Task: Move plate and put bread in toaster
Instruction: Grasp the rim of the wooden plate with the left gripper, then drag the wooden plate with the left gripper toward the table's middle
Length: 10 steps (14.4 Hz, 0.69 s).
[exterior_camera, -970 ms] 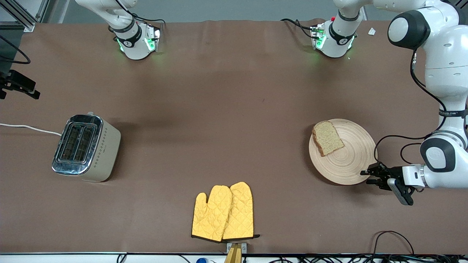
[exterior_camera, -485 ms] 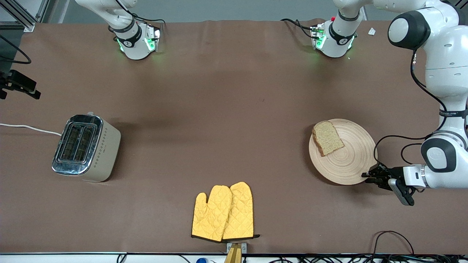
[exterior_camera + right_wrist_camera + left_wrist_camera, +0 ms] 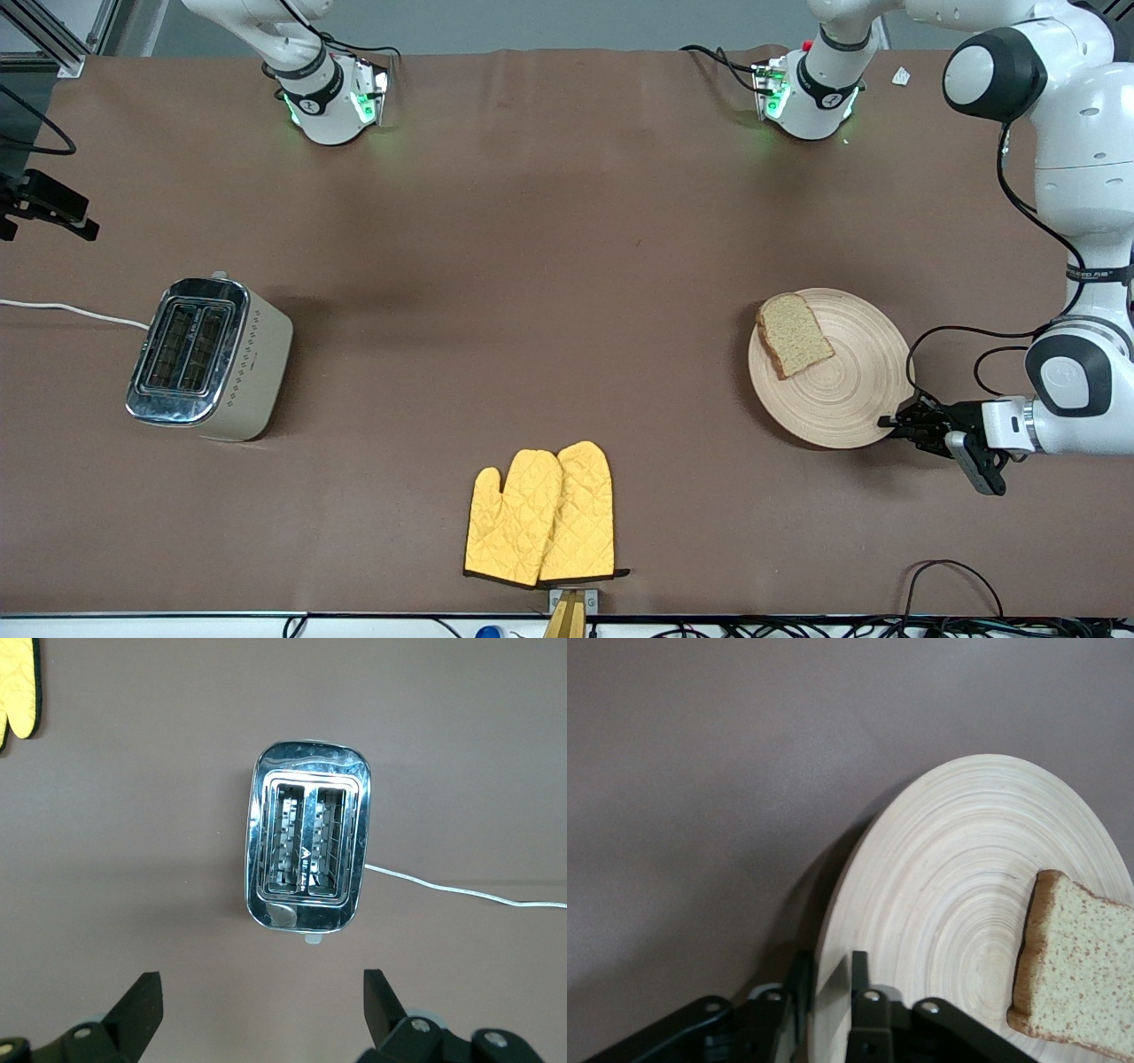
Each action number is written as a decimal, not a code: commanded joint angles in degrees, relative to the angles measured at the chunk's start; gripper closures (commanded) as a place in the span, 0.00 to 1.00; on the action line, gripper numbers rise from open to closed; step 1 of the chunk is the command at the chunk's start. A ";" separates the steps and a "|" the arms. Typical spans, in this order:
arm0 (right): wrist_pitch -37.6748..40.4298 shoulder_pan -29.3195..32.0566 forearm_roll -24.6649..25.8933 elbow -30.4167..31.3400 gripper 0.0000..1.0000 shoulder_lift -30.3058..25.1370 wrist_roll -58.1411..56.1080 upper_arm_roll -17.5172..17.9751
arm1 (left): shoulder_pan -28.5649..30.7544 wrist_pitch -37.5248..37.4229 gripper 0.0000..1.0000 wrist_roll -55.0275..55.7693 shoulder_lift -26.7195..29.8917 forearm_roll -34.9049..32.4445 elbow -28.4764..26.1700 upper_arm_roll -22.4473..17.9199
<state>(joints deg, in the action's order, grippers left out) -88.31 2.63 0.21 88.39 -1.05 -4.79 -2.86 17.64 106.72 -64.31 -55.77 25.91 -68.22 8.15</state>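
The light-wood plate (image 3: 850,390) lies toward the left arm's end of the table. The slice of brown bread (image 3: 793,335) lies on its edge farthest from the front camera. My left gripper (image 3: 889,424) is low at the plate's rim, shut on it with one finger above and one below. The left wrist view shows the rim (image 3: 948,904) between the fingers and the bread (image 3: 1081,974). The chrome-topped toaster (image 3: 208,359) stands toward the right arm's end, both slots empty. My right gripper (image 3: 261,1010) hangs wide open and empty high above the table beside the toaster (image 3: 307,849).
A pair of yellow oven mitts (image 3: 542,514) lies near the table's front edge, midway along it. The toaster's white cord (image 3: 62,310) runs off the right arm's end of the table. Brown table surface stretches between the plate and the toaster.
My left gripper has stayed at the plate's rim and its fingers have narrowed around it. The plate, bread and toaster have not moved.
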 commanded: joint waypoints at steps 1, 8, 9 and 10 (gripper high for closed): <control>0.07 -0.26 -0.74 0.20 0.00 -0.26 0.57 -0.04 | 0.38 -2.39 0.85 2.07 -0.31 0.98 0.89 -0.06; 0.07 -0.26 -0.74 0.20 0.00 -0.26 0.57 -0.04 | 1.87 -3.01 0.91 5.24 -0.75 0.90 0.10 -0.15; 0.07 -0.17 -0.74 0.29 0.00 -0.26 0.57 -0.04 | 2.05 -3.62 0.92 6.29 -1.01 0.89 0.01 -0.15; 0.07 -0.26 -0.74 0.20 0.00 -0.26 0.57 -0.04 | 2.40 -4.24 0.92 8.21 -1.36 0.89 0.01 -0.23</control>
<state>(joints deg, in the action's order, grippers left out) -88.31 2.62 0.21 88.39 -1.05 -4.79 -2.85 19.60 102.73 -58.48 -56.00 26.66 -68.41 8.06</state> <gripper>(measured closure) 0.000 0.855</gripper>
